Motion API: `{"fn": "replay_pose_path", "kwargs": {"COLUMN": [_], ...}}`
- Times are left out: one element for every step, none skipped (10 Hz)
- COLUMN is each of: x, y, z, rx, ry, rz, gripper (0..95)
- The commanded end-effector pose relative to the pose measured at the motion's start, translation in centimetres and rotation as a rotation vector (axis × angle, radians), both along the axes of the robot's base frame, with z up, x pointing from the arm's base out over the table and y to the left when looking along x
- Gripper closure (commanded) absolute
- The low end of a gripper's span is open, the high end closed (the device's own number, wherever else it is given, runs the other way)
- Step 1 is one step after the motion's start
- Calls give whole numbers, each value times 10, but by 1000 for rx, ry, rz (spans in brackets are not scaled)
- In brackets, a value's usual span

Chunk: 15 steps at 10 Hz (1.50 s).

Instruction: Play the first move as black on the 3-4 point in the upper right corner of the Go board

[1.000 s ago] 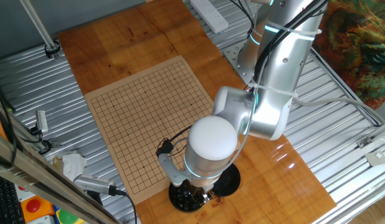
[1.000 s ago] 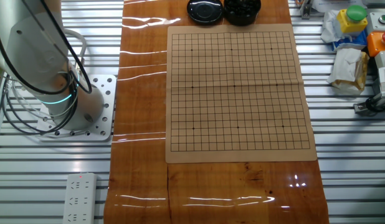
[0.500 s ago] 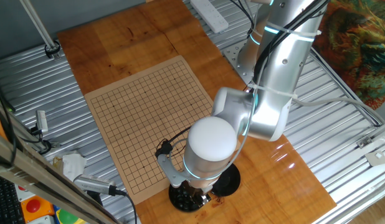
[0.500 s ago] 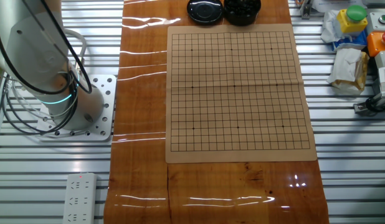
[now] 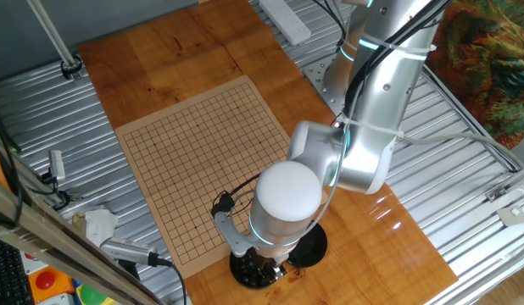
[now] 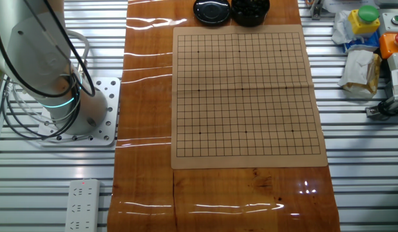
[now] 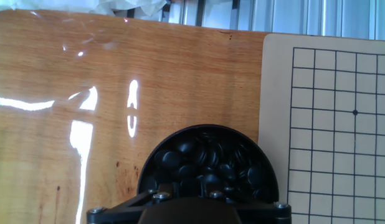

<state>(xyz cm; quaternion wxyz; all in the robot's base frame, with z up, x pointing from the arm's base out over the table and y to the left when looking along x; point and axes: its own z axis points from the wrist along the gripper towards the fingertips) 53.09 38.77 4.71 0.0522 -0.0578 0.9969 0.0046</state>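
Observation:
The Go board lies bare, with no stone on it; it also shows in the other fixed view and at the right of the hand view. The round black bowl is full of several black stones. My gripper is down at the bowl's near side, its dark fingertips lost among the stones. In one fixed view the gripper is over the bowl, mostly hidden by the wrist. I cannot tell whether a single black stone is between the fingers.
The flat black lid lies right of the bowl, and shows beside the bowl in the other fixed view. The arm's base stands left of the board. Clutter sits past the board's far side. A power strip lies near the base.

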Motion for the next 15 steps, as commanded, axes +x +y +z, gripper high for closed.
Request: {"fn": "replay_pose_path", "kwargs": {"x": [0,0,0,0,0,0,0,0,0,0,0,0,0,1,1], "y": [0,0,-1,-1,-1,-1,-2,-2,-3,-3,-3,-3,-3,-4,-4], "z": [0,0,0,0,0,-1,-2,-2,-2,-2,-1,-1,-1,-1,-1], "rx": [0,-1,-1,-2,-3,-3,-4,-5,-6,-6,-6,-6,-6,-7,-7], "ry": [0,0,-1,-2,-3,-4,-6,-8,-10,-12,-13,-12,-12,-11,-11], "rz": [-1,-2,-1,0,0,0,-1,0,0,0,0,2,3,8,10], "gripper": [760,760,760,760,950,950,950,950,950,950,950,950,950,950,950]}}
